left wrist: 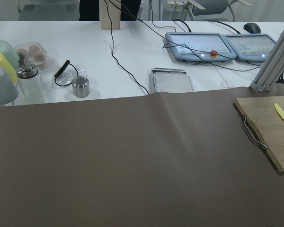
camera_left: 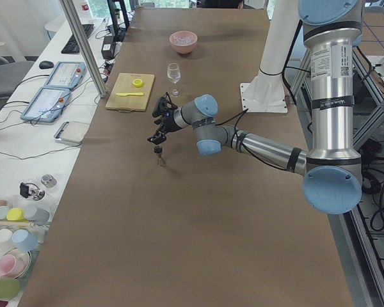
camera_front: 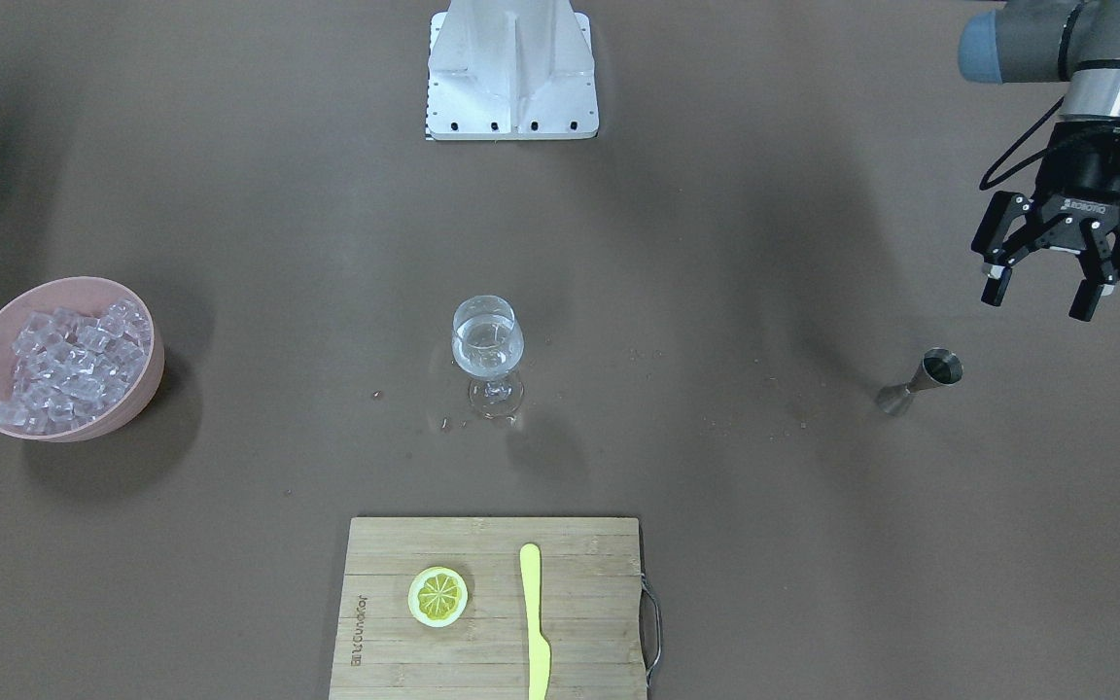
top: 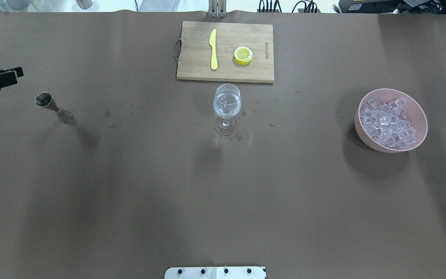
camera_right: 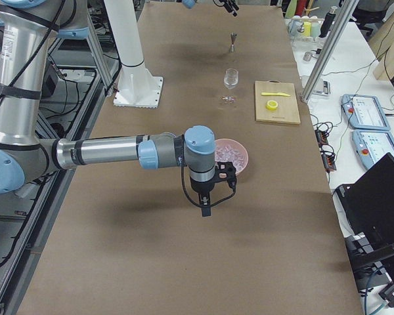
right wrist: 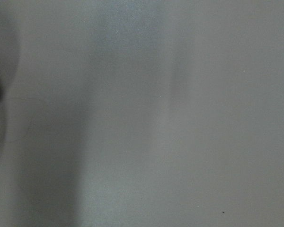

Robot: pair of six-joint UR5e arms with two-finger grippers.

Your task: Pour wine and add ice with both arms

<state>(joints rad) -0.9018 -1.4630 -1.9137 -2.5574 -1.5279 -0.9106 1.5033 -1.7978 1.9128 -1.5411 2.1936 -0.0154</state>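
Big brown desk (top: 130, 193) under everything, with a wooden cutting board (top: 196, 50) at the far edge, about in the middle. The pink bowl (top: 364, 135) on my right holds the ice (top: 387, 124), all heaped inside. My left hand (camera_front: 1041, 292) hangs in the air, fingers spread wide, gripping nothing. My right hand (camera_right: 207, 203) hovers out past the bowl, and it's wide open. The glass (top: 227, 102) stands mid-desk with the wine (top: 227, 109) in it. The steel jigger (top: 52, 107) stands upright near my left hand, and the lemon slice (top: 243, 55) sits on the board.
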